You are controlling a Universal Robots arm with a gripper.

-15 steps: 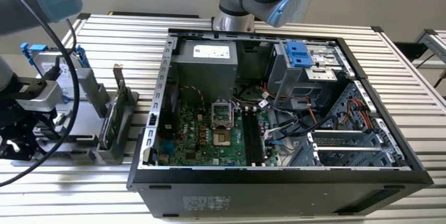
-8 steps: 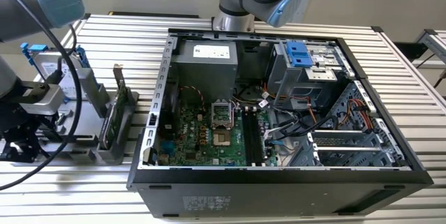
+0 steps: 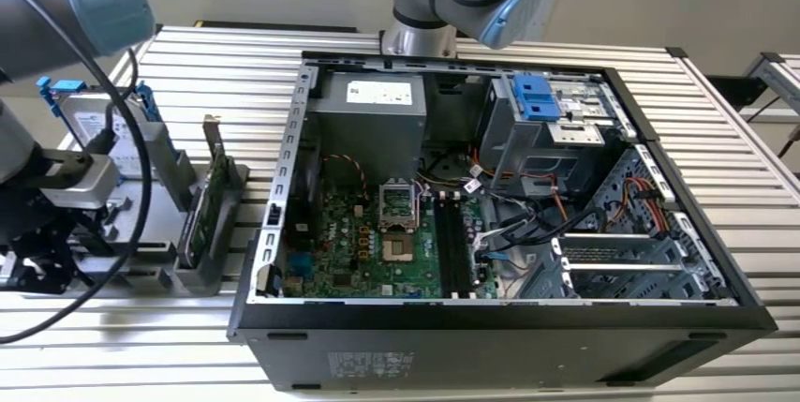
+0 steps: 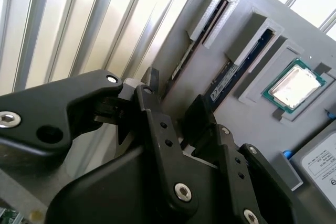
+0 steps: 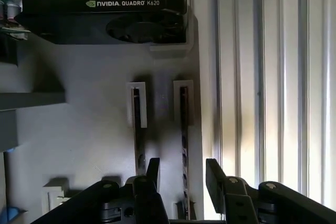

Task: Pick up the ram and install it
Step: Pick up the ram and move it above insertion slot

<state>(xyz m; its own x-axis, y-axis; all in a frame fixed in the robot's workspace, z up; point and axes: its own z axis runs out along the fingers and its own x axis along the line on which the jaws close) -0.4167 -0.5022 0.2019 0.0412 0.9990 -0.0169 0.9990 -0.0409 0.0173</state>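
Two ram sticks stand on edge in slots of a grey parts holder point(image 5: 89, 145). In both wrist views my gripper point(image 5: 184, 178) point(image 4: 173, 95) is open just above the holder. Its black fingertips point(image 5: 154, 170) straddle one ram stick point(image 5: 184, 129) point(image 4: 182, 60), with a gap on each side. The other ram stick point(image 5: 138, 135) point(image 4: 231, 80) lies just outside the fingers. In the exterior view the gripper point(image 3: 36, 247) hangs low at the exterior view's left, over the holder point(image 3: 187, 275) beside the open computer case point(image 3: 500, 308). The motherboard's long black memory slots point(image 3: 452, 243) sit in the case.
A black graphics card point(image 5: 105, 17) stands at one end of the holder, and a processor chip point(image 4: 294, 85) lies in a recess. A green expansion card point(image 3: 206, 201) and a silver hard drive point(image 3: 94, 126) stand upright on the holder. The slatted metal table point(image 3: 225, 55) surrounds everything.
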